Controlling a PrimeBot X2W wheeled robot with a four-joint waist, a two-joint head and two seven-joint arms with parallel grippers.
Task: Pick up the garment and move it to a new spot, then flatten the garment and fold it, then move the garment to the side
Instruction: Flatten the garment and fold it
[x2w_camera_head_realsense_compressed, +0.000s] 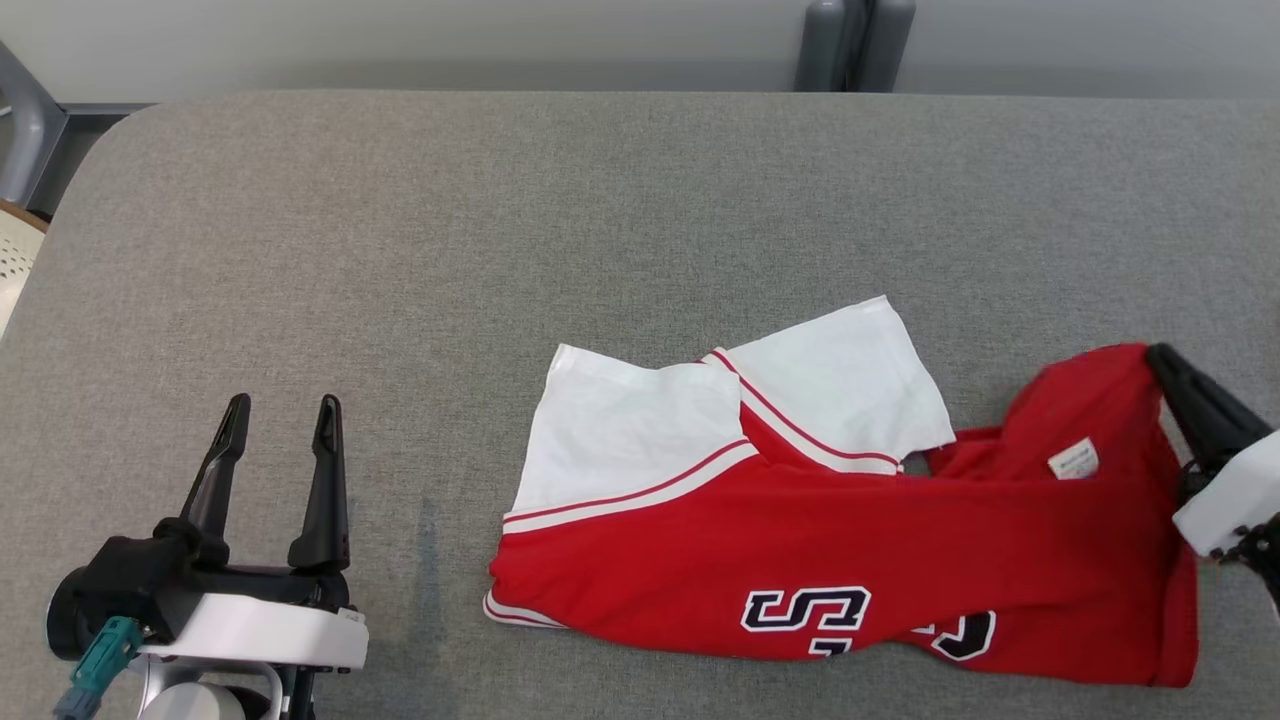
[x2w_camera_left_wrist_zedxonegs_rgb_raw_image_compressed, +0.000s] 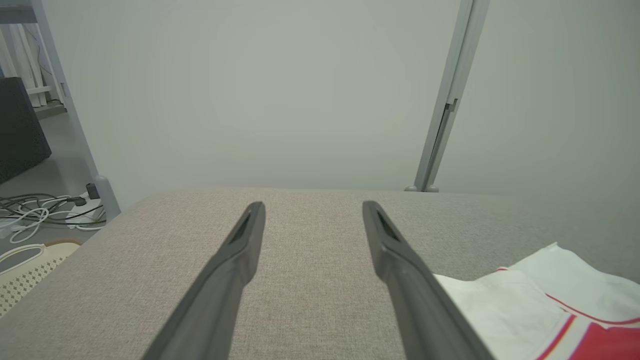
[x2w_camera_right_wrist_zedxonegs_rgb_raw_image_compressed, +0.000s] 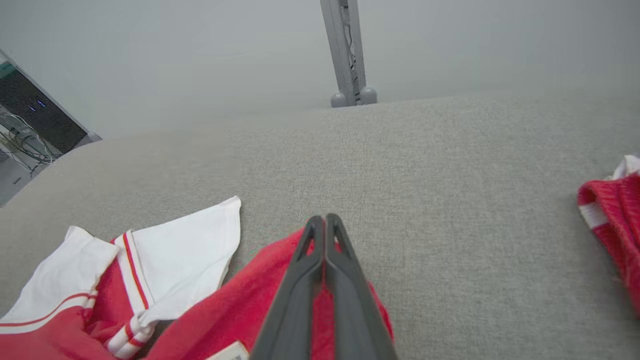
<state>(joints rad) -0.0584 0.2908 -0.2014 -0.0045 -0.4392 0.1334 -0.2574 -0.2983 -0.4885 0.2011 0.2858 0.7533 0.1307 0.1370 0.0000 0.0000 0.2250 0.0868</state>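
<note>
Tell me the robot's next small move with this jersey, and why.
Probably open the right gripper to let go of the jersey: the right gripper is shut on its right edge, and it lies rumpled, so letting that edge down should help it lie flatter.

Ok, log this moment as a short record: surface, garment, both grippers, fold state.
surface: grey table
garment: red jersey with white sleeves, lying rumpled on the table's right half
left gripper: open, empty, left of the jersey and apart from it
right gripper: shut on the jersey's right edge, where the red cloth stands up off the table
fold state: not flat; sleeves overlap, not yet neatly folded
</note>
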